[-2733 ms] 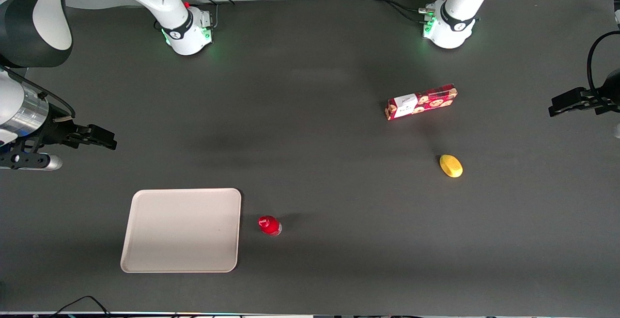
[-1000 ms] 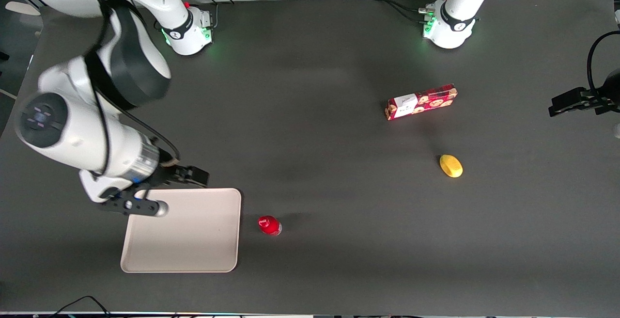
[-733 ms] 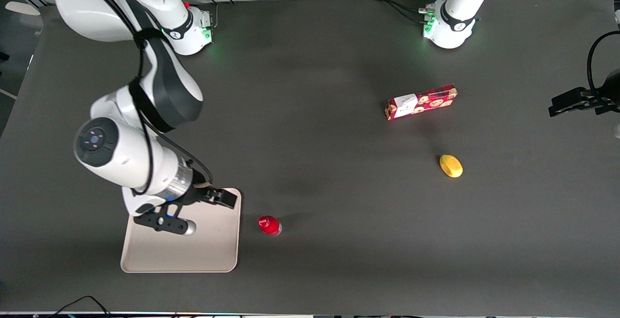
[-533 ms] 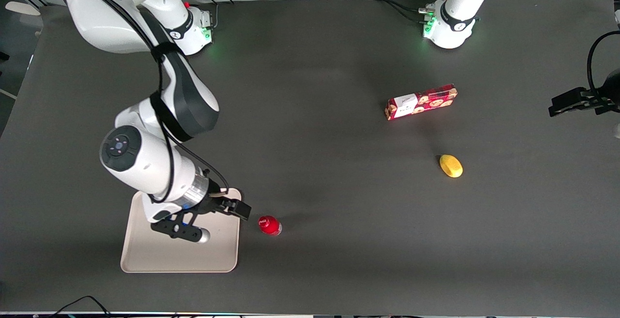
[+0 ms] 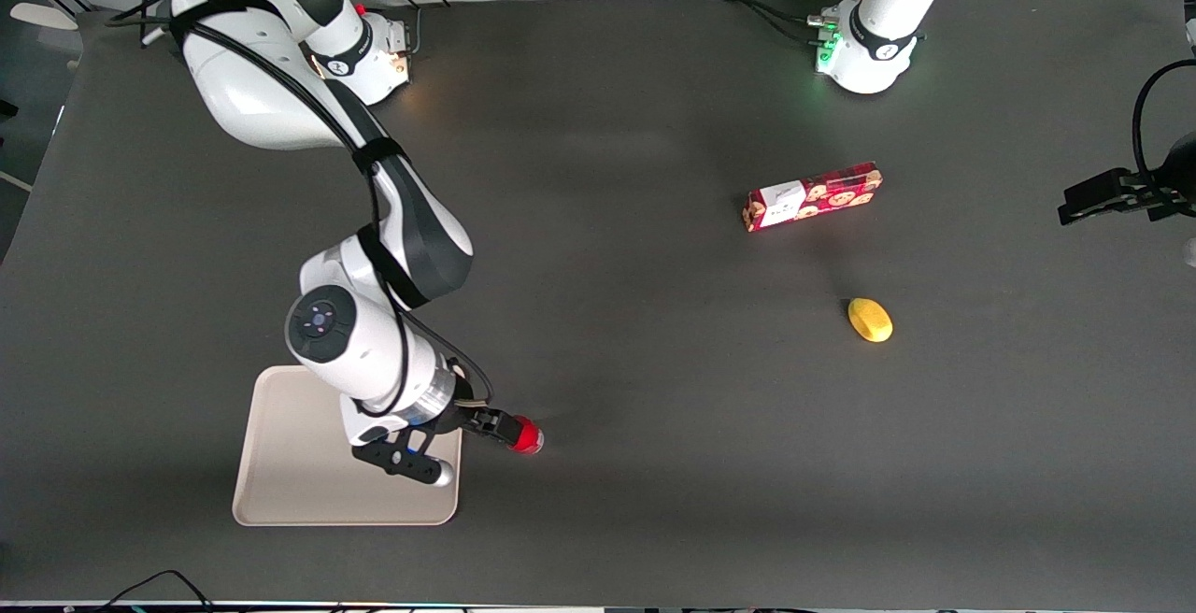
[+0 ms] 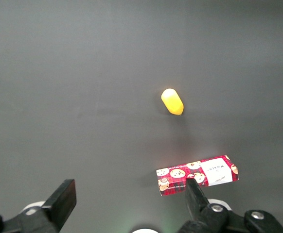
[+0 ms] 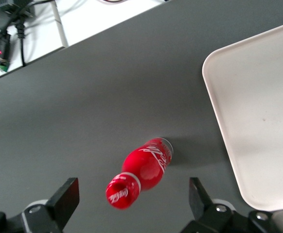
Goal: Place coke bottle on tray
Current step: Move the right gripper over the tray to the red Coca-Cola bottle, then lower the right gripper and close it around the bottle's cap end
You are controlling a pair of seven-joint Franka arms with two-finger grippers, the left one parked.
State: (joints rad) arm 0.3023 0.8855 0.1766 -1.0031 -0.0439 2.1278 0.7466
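You have the gripper (image 5: pixel 509 432) hanging directly above the coke bottle (image 5: pixel 529 436), fingers (image 7: pixel 66 200) spread wide apart with the bottle's red cap between them and nothing grasped. The coke bottle (image 7: pixel 142 171) stands upright on the dark table (image 5: pixel 654 426), just beside the tray (image 5: pixel 290 473) and not touching its rim. The tray (image 7: pixel 258 141) holds nothing. Well apart from the bottle, toward the parked arm's end of the table, you can see a red cookie box (image 5: pixel 811 196) and a yellow lump (image 5: pixel 870 320), the box farther from the front camera.
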